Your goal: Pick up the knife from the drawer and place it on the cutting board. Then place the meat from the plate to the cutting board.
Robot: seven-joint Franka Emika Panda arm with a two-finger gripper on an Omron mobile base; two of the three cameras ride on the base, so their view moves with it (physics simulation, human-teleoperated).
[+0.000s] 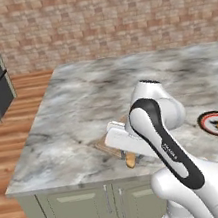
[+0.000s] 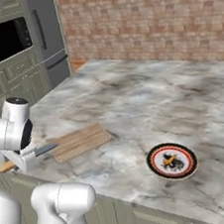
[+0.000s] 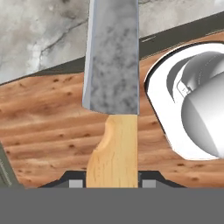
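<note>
The hand (image 2: 24, 158) has the knife (image 2: 32, 154) gripped, fingers pressed against both sides of the tan handle, which in the hand view fills the gap between the two dark tips at the bottom edge. From that camera the knife (image 3: 112, 87) runs straight up the frame, grey mottled blade above, wooden handle below, with wooden floor planks under it and the table edge across the top.

In the right base view the knife is carried off the near-left edge of the table (image 2: 148, 104), roughly level, blade tip pointing toward the board (image 2: 80, 140) and stopping just short of it, the handle end sticking out the other side of the hand. The board lies flat near the table's front edge.

In the left base view the arm hides most of it: a corner of the board (image 1: 107, 144) shows just left of the white wrist, and the handle end of the knife (image 1: 131, 160) pokes out below.

The plate (image 2: 171, 161) sits well apart to the right of the board, red rim, with the meat (image 2: 171, 162) on it, dark and orange in the middle.
</note>
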